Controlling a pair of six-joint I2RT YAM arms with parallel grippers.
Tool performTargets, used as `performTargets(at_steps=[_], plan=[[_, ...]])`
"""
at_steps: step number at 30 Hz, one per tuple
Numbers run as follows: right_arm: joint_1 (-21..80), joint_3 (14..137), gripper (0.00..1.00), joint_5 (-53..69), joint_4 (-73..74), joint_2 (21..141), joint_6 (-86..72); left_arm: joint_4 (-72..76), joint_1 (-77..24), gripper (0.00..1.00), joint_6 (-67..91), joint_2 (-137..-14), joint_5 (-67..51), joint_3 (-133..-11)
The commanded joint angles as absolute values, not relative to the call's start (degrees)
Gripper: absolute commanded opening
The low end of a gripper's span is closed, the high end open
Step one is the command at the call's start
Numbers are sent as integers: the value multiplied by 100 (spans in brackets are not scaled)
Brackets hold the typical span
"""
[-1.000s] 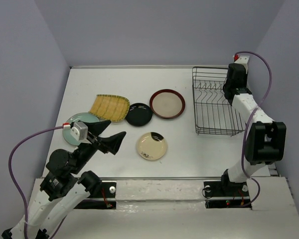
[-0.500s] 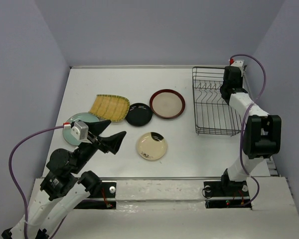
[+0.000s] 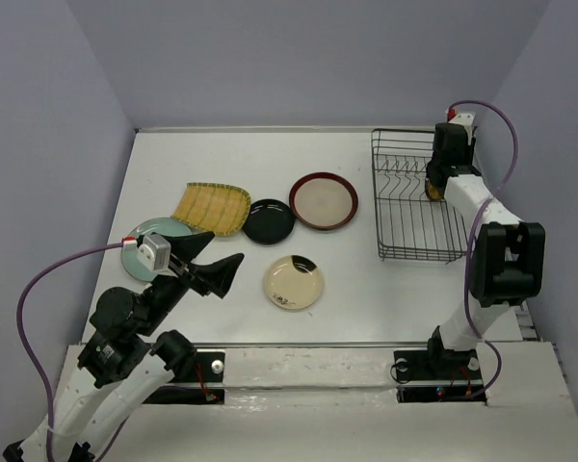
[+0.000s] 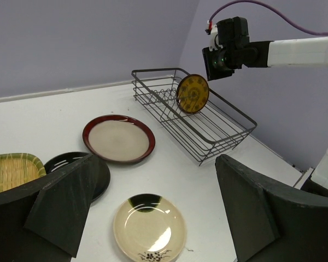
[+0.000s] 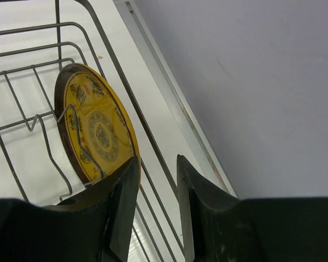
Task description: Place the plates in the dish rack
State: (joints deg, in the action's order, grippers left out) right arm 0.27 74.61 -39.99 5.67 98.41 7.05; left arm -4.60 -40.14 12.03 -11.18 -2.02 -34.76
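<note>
The small patterned yellow plate (image 5: 98,134) stands on edge among the tines of the black wire dish rack (image 3: 405,226), near its far right side. My right gripper (image 5: 157,164) is just beside the plate, slightly open, with nothing between its fingers. My left gripper (image 4: 153,202) is wide open and empty to the left of the cream plate with a dark mark (image 4: 148,229). The red-rimmed beige plate (image 3: 323,200), small black plate (image 3: 269,221) and yellow ribbed fan-shaped plate (image 3: 212,207) lie flat mid-table. The pale green plate (image 3: 152,241) is partly hidden under my left wrist.
The rack sits at the table's right side, close to the right wall. The table's back edge meets the rear wall. The right arm's purple cable (image 3: 506,144) loops above the rack's far corner.
My right wrist has shifted slightly over the rack's far right side, and the small yellow plate now shows standing in the rack beside it. The left arm has not moved.
</note>
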Motion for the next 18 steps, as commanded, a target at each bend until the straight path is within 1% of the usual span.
performTargets(at_steps=[1, 3, 4, 5, 7, 8, 11, 12, 13, 14, 15, 18], plan=[[-9, 8006, 41, -3956, 1053, 9616, 256, -281, -4043, 99, 1125, -1239, -149, -3709], [-9, 8103, 41, -3649, 1308, 9405, 19, -281, -4034, 99, 1125, -1248, -132, -3709], [-9, 8182, 41, -3456, 1605, 9282, -461, -281, -4034, 99, 1125, -1265, -141, -3709], [113, 8183, 42, -2967, 1739, 9012, -657, -281, -4025, 99, 1134, -1274, -123, -3709], [359, 8017, 44, -2446, 1959, 8703, -1061, -281, -4017, 99, 1134, -1301, -106, -3709], [743, 7920, 44, -1947, 2003, 8388, -1185, -290, -4008, 99, 1134, -1309, -88, -3709], [1474, 7550, 44, -1031, 1995, 7947, -1528, -299, -3973, 99, 1151, -1362, -62, -3709], [1955, 7306, 44, -376, 1995, 7728, -1729, -308, -3964, 99, 1151, -1397, -62, -3709], [2143, 7165, 44, 14, 1908, 7647, -1845, -308, -3946, 99, 1169, -1415, -62, -3709], [2362, 7015, 44, 696, 1855, 7568, -1959, -325, -3946, 99, 1169, -1432, -62, -3709], [2791, 6700, 45, 860, 1698, 7463, -2160, -325, -3938, 99, 1178, -1467, 121, -3709], [3329, 6224, 46, 1237, 1460, 7435, -2451, -334, -3911, 99, 1178, -1529, 149, -3718]])
